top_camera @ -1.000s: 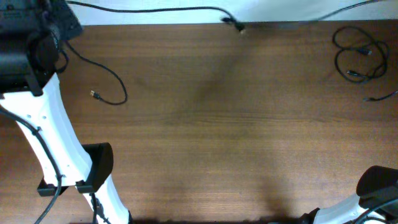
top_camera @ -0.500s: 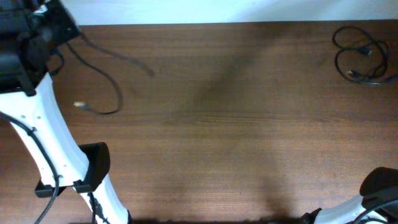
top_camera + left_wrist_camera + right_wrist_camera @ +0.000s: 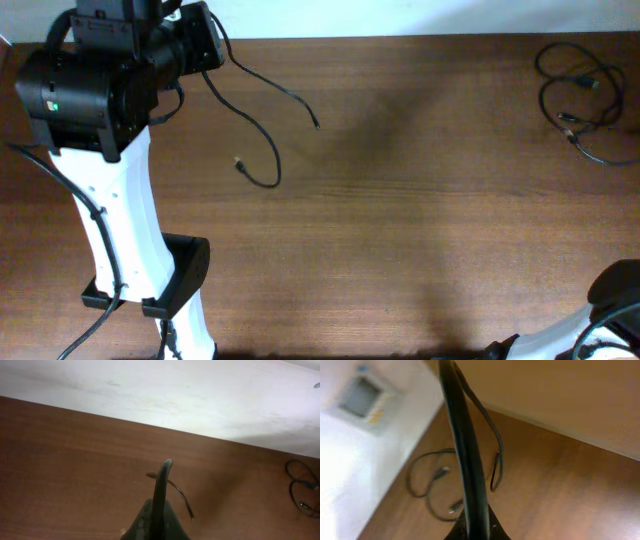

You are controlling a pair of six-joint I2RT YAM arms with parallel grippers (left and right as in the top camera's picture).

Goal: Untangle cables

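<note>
My left gripper [image 3: 207, 47] is at the table's far left and is shut on one thin black cable [image 3: 262, 112]. That cable hangs from it in two loose tails, with one plug end [image 3: 316, 124] and another [image 3: 238, 162] over the wood. In the left wrist view the shut fingers [image 3: 165, 467] stand edge-on with the cable [image 3: 179, 494] trailing behind them. A bundle of looped cables [image 3: 580, 95] lies at the far right and also shows in the right wrist view [image 3: 432, 487]. My right gripper [image 3: 451, 375] is shut, with a thin cable [image 3: 497, 442] hanging from its tip. It is outside the overhead view.
The brown wooden table [image 3: 400, 230] ends at a white wall along the far edge. The left arm's white link and black base [image 3: 150, 280] stand at the front left. The right arm's base [image 3: 615, 300] is at the front right corner.
My left arm has swung right with its cable. The long stretch that ran along the far edge has come away and now hangs from the left gripper. A tail beside the right bundle has shifted.
</note>
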